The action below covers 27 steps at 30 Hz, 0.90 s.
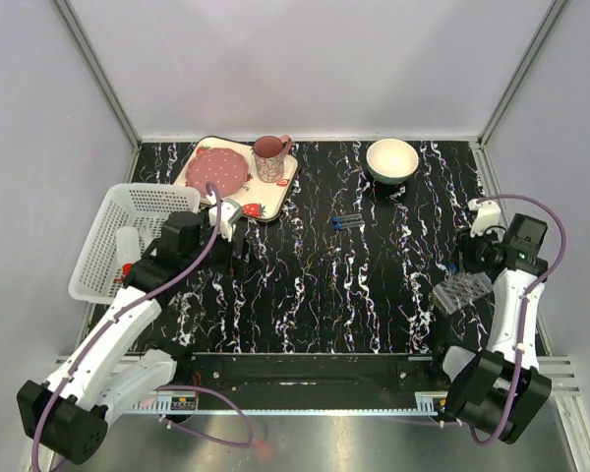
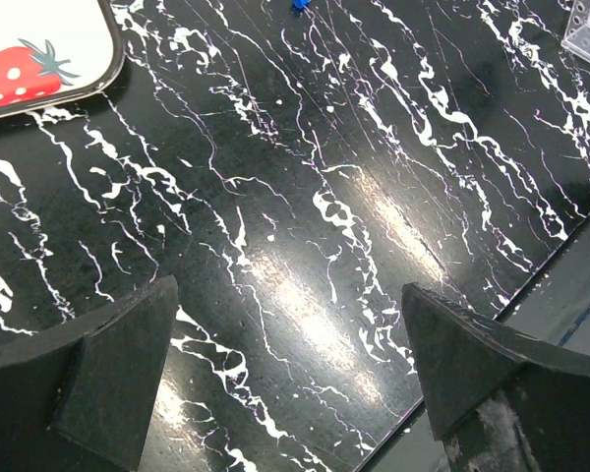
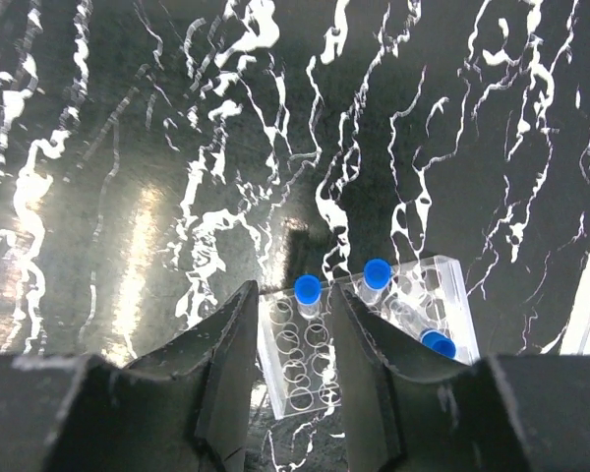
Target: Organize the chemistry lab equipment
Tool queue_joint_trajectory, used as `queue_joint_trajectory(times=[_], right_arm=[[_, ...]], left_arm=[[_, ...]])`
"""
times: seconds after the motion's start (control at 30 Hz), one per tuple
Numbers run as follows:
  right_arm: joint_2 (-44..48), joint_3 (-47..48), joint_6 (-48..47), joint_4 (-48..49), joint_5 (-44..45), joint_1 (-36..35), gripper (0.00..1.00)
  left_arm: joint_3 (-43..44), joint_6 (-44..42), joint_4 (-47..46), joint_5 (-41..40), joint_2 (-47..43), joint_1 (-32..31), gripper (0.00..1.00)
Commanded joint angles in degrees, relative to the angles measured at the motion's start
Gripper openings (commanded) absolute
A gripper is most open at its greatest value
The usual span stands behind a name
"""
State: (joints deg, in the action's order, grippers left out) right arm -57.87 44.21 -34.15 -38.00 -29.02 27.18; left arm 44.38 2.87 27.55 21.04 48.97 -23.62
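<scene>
We take this for a robot test cell set up for practice runs. Plain white walls joined by bare aluminium posts box in a black, white-veined worktop. A left arm and a right arm are bolted at its near edge, trailing purple cables. The props are mixed: a clear tube rack, a strawberry-print tray, a white basket and a white bowl.

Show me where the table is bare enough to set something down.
Widest bare stretch: the middle of the table, between the loose tubes and the near edge, left of the rack. A smaller gap lies between the tray and the bowl. Crowded: the left side, around the basket and tray.
</scene>
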Motion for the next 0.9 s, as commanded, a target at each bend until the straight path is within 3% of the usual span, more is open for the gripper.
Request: queue_joint_trajectory(times=[0.0,0.23,0.43,0.63,0.87], right_arm=[[0.74,7.29,3.29,-2.07,-6.74,0.33,0.42],[-6.81,15.91,8.93,-6.73,-25.46,0.33,0.43],[-7.96,13.63,7.87,-7.88,-33.82,0.33,0.43],[-6.29,10.38,8.4,-6.03,-35.67,0.33,0.45],[-3.75,9.5,8.58,-5.77,-36.73,0.33,0.46]], left_arm=[[0.09,0.29,-2.06,4.7,1.83,0.24,0.99],[1.06,3.01,-3.38,10.69,7.89,-0.9,0.99],[7.29,4.07,-3.47,2.09,17.9,-10.64,0.99],[23.36,2.92,0.74,-0.91,40.09,-14.26,0.96],[52.33,1.35,9.09,-3.63,61.66,-14.26,0.74]])
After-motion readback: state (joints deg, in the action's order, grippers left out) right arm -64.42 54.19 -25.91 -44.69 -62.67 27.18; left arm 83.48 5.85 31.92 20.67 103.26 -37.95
